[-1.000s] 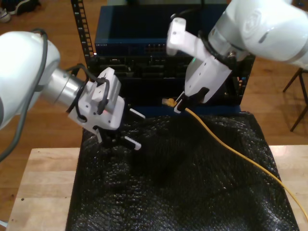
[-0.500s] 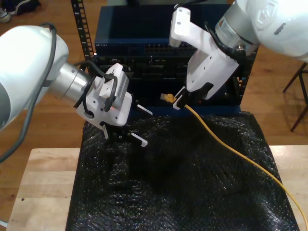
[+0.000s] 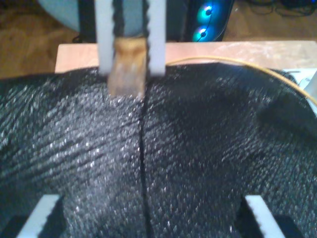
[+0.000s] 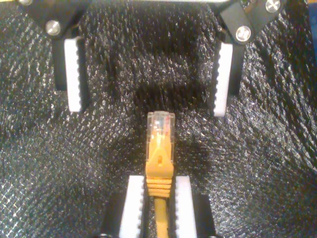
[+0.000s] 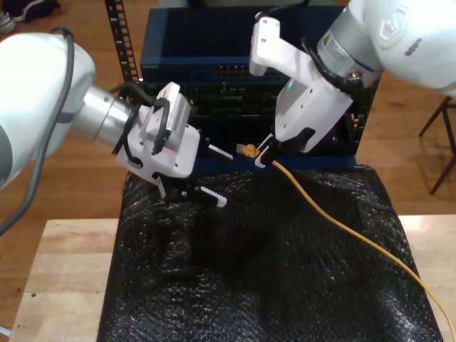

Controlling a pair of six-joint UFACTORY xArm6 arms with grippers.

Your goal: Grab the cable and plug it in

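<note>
The cable (image 5: 342, 228) is pinched just behind its clear plug (image 4: 160, 131) by the pressed-together jaws of my second gripper (image 5: 265, 153), held in the air above the far edge of the black bubble-wrap mat (image 5: 285, 285), near the rack equipment (image 5: 206, 50). The rest of the cable trails across the mat toward the near end of the exterior view's right side. My first gripper (image 5: 219, 174) is seen with its jaws spread and empty, facing the plug from the exterior view's left. The plug could be twisted in the narrow pinch if the trailing length drags on the mat. A port could then be missed, or the plug could be knocked by the nearby open fingers (image 4: 77, 82).
</note>
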